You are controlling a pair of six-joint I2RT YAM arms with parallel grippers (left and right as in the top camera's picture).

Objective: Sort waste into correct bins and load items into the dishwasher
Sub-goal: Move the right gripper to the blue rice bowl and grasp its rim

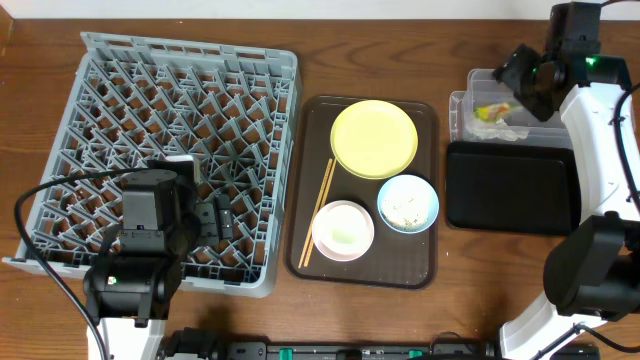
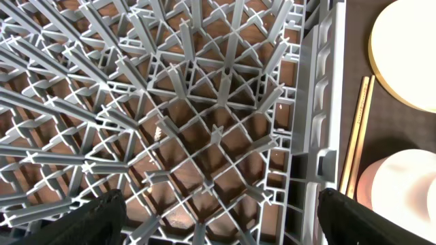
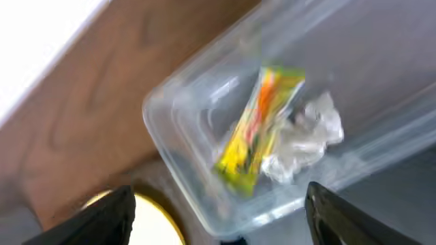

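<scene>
Already one wrapper and one tissue lie in the tub, right of the brown tray. That waste looks sorted, so our right pincer hangs above it, spread wide and empty. Our left pincer, equally wide and empty, hovers over the rack, left of the tray, apparently readied for loading. On the tray wait one plate, two bowls and two chopsticks.

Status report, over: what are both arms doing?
Left end effector open, empty, over dish rack. Right end effector open above clear tub; snack wrapper and tissue inside. Plate, chopsticks, blue bowl, pink bowl on brown tray. Nothing blocking.
</scene>
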